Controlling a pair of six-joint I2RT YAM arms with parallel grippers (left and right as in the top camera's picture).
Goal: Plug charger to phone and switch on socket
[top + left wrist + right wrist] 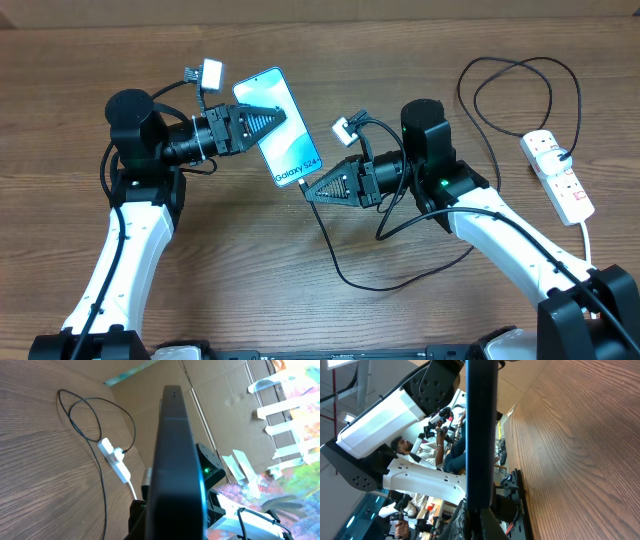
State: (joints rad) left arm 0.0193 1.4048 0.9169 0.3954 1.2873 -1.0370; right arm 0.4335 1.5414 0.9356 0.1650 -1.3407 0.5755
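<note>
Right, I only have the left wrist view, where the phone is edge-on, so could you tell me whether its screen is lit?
Observer: Yes. From overhead, the phone faces up with a lit screen reading Galaxy S24.
Operator: Thank you. Where is the right hand?
Observer: The right hand is shut, with its tip against the phone's lower short end.
Operator: And the charger, please?
Observer: The charger trails from that hand's tip and curves away across the table.
</note>
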